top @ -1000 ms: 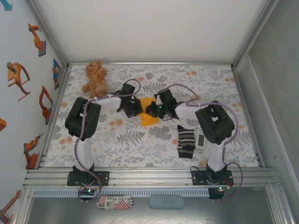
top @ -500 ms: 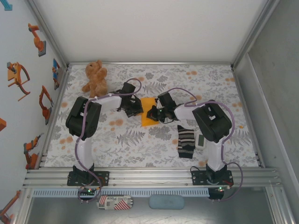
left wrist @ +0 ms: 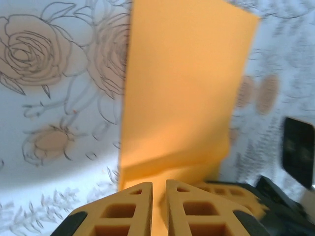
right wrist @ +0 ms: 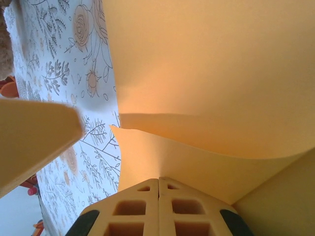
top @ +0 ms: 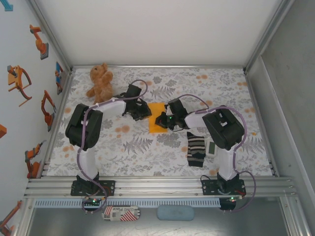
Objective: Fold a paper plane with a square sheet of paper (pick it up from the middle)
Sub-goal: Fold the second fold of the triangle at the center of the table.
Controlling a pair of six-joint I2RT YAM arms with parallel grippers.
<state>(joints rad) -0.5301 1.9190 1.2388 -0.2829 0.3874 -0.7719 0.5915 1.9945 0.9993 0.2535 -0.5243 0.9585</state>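
Shows the square sheet of paper (top: 156, 118) folded to an orange-yellow rectangle, top layer bowed. Pinches its edge in the closed right tool (right wrist: 158, 179); has the left tool (left wrist: 159, 183) barely parted.

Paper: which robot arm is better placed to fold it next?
Probably right. The right end effector is shut on the paper, which curls up over it; the left end effector shows a slim gap between its fingers.
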